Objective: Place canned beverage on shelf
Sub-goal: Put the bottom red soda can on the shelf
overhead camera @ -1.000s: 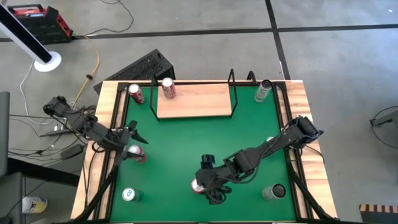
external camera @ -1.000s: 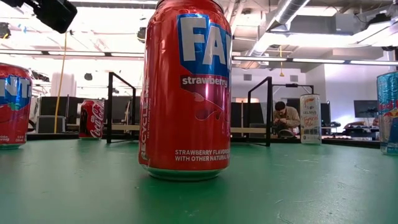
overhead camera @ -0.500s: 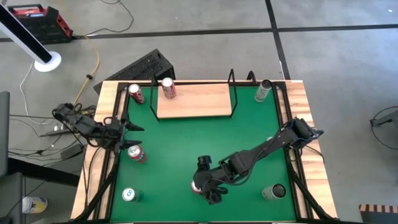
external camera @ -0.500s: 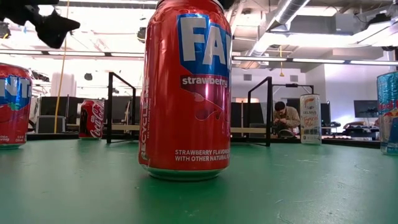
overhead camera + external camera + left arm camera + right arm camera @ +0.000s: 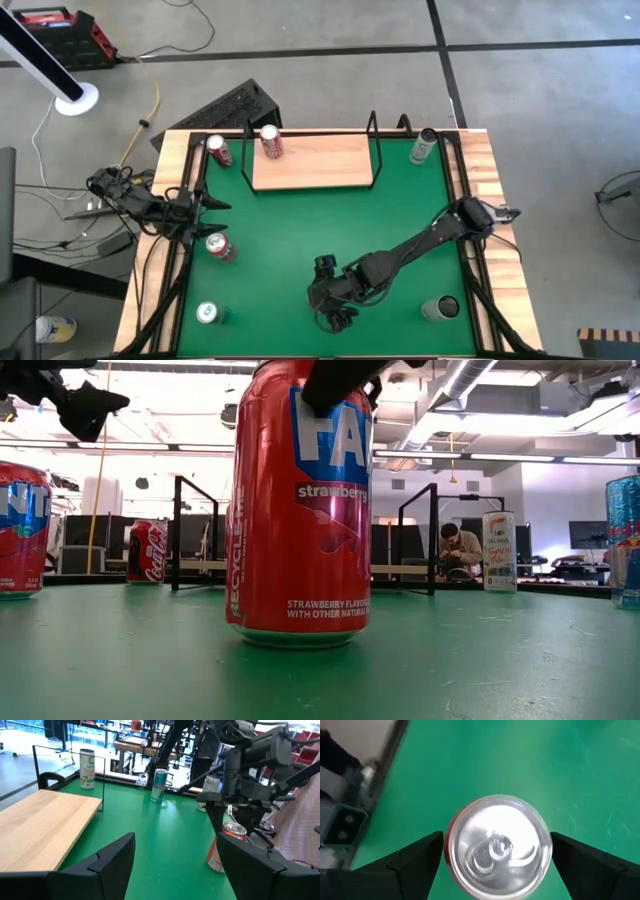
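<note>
A red strawberry soda can [image 5: 300, 510] stands upright on the green table near its near edge; its silver top [image 5: 497, 847] shows in the right wrist view. My right gripper [image 5: 330, 302] is open above it and points down, one finger [image 5: 405, 865] on each side of the can's top. My left gripper [image 5: 205, 205] is open and empty in the air at the table's left edge. The pale-wood shelf [image 5: 320, 162] with its black wire ends stands at the far middle. A red can [image 5: 270, 141] stands on its far left corner. My right gripper has its two fingers beside the can's top rim [image 5: 452, 837], coming from above. One dark finger [image 5: 335, 385] shows in front of the can's upper part in the low view. I cannot tell whether the fingers touch the can, which stands on the table.
Other cans stand on the table: a red one [image 5: 219, 150] left of the shelf, a tall pale one [image 5: 423, 146] right of it, a red one [image 5: 218, 246] near my left gripper, and two at the near corners [image 5: 208, 313] [image 5: 440, 309]. Wooden planks edge the table.
My right gripper has come down over the strawberry can; a finger now shows at the can's top in the low view. My left gripper has drawn back from above the red can at the left, toward the table's left and far edges, and then kept still.
</note>
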Robot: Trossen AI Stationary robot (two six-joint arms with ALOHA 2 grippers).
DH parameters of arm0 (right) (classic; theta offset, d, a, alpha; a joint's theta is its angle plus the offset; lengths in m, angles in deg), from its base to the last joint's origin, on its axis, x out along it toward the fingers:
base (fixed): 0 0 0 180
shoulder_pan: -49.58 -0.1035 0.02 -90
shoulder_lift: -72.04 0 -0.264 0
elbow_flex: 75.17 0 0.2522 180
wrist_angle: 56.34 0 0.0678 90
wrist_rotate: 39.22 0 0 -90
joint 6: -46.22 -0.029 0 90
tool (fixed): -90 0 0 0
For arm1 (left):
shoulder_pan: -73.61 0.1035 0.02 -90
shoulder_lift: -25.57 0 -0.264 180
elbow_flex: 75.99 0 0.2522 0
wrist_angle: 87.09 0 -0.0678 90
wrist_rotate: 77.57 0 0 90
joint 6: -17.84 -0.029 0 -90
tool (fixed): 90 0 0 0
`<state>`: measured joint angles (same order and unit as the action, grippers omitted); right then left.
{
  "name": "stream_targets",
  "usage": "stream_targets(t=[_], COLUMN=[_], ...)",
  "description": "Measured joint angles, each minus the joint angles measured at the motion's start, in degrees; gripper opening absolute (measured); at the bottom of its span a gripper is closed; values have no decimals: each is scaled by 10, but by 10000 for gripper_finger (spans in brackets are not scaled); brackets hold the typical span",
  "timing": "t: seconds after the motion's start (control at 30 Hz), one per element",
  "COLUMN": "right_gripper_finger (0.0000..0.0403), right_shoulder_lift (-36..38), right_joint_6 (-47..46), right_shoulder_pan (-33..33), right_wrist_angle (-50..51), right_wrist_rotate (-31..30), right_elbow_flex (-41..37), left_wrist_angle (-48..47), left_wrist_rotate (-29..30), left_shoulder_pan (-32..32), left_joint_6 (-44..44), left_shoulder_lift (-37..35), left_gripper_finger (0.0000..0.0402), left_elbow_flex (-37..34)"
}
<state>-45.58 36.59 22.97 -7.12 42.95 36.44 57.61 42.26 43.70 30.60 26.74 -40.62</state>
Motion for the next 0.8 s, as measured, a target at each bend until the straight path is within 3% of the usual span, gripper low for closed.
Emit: stream_targets(t=[0.2, 0.4, 0.63, 0.8], right_gripper_finger=[369, 313, 313, 313], right_shoulder_lift=[1, 2, 17, 34], right_joint_6=[-40, -86, -129, -126], right_shoulder_pan=[8, 14, 22, 45], right_wrist_angle=[3, 6, 19, 80], right_wrist_rotate=[5, 16, 3, -27], right_elbow_flex=[1, 1, 3, 64], left_wrist_angle=[0, -1, -14, -21], left_wrist_rotate=[0, 0, 0, -2], left_shoulder_pan=[0, 0, 0, 0], left_joint_6=[-2, -10, -10, 0], left_shoulder_lift=[0, 0, 0, 0], left_gripper_finger=[264, 264, 264, 264], left_elbow_flex=[0, 0, 0, 0])
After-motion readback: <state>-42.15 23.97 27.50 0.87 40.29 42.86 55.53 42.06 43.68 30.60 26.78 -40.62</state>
